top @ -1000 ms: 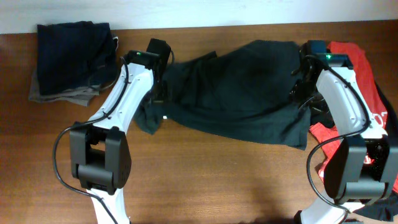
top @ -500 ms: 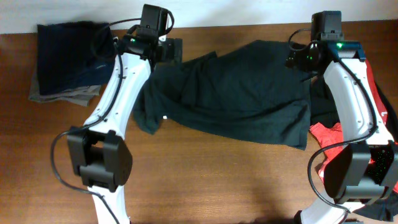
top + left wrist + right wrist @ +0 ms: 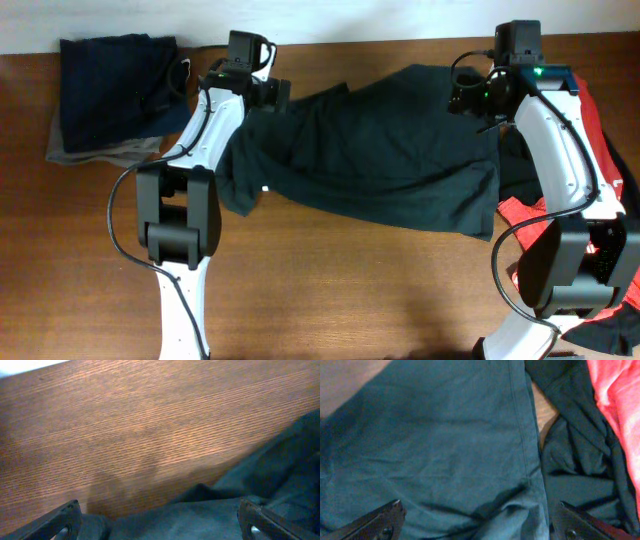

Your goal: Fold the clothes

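Note:
A dark green garment (image 3: 370,150) lies spread and rumpled across the middle of the wooden table. My left gripper (image 3: 278,92) is open over its upper left edge; in the left wrist view its fingers (image 3: 159,522) straddle the cloth (image 3: 200,520) where it meets bare wood. My right gripper (image 3: 462,100) is open above the garment's upper right part; in the right wrist view the fingers (image 3: 477,520) hang over the green fabric (image 3: 435,445) near a seam and a fold. Neither gripper holds anything.
A folded pile of dark navy and grey clothes (image 3: 110,95) sits at the far left. A red garment (image 3: 585,120) and a dark one (image 3: 520,170) lie heaped at the right edge, also in the right wrist view (image 3: 615,395). Bare table (image 3: 330,290) stretches along the front.
Both arms moved from the garment's sides to its far edge. The garment lies as it did before, and both grippers are open above it.

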